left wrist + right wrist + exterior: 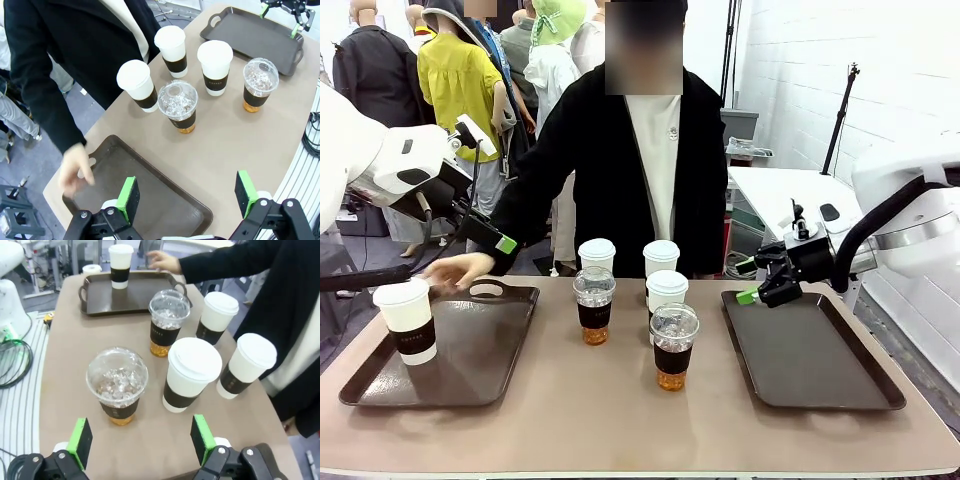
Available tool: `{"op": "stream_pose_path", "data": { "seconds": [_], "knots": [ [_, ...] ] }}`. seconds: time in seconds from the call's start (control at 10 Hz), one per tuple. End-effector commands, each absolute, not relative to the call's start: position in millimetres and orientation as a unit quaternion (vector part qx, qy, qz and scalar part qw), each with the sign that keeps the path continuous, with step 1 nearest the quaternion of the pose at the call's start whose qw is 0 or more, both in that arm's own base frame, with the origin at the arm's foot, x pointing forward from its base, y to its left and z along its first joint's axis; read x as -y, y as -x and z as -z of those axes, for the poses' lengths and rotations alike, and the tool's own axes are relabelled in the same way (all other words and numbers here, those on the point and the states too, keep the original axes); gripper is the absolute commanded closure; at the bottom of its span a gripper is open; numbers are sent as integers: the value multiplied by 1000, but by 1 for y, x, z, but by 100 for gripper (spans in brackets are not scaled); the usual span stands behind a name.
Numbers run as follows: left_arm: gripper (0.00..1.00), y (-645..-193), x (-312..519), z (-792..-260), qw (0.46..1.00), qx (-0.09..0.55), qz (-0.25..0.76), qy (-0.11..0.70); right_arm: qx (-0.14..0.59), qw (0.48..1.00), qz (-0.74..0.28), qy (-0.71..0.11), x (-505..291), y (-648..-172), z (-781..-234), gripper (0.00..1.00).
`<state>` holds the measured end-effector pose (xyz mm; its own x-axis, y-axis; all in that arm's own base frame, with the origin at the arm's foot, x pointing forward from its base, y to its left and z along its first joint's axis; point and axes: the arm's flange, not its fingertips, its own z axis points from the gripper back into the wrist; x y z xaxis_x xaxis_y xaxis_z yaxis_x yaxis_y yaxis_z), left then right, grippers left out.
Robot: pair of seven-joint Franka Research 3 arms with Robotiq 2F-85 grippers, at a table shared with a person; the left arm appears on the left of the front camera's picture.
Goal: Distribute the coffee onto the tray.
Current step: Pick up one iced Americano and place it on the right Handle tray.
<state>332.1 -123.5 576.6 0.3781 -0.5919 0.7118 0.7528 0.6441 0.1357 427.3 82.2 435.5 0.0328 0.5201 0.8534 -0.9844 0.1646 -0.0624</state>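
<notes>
Left gripper [187, 197] and right gripper [142, 440]: jaws spread, empty. One paper cup [405, 320] on left tray [480, 370]; other cups [666, 290] mid-worktop. I'd pinch nearest clear cup [117, 385] at its sleeve, keep it upright, set it on right tray [810, 370].

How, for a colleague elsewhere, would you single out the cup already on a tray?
Look at the dark tray on the robot's left. A white-lidded paper cup stands on it alone; the other cups cluster on the table, off any tray.
</notes>
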Motion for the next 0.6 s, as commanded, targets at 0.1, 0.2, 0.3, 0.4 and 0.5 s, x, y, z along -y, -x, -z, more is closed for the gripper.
{"op": "stream_pose_path", "data": {
  "seconds": [0.1, 0.2, 0.3, 0.4, 0.5],
  "knots": [
    [0, -333, 124, -576, 823, 380, 408, 107, 408, 615, -591, -326, -80, -458, -400, 0],
    [0, -333, 124, -576, 823, 380, 408, 107, 412, 600, -600, -332, -80, -464, -388, 0],
    [0, -333, 124, -576, 823, 380, 408, 107, 414, 591, -603, -340, -80, -468, -376, 0],
    [0, -333, 124, -576, 823, 380, 408, 107, 416, 584, -604, -349, -81, -472, -363, 0],
    [0, -333, 124, -576, 823, 380, 408, 107, 417, 583, -599, -356, -81, -475, -352, 0]
  ]
}}
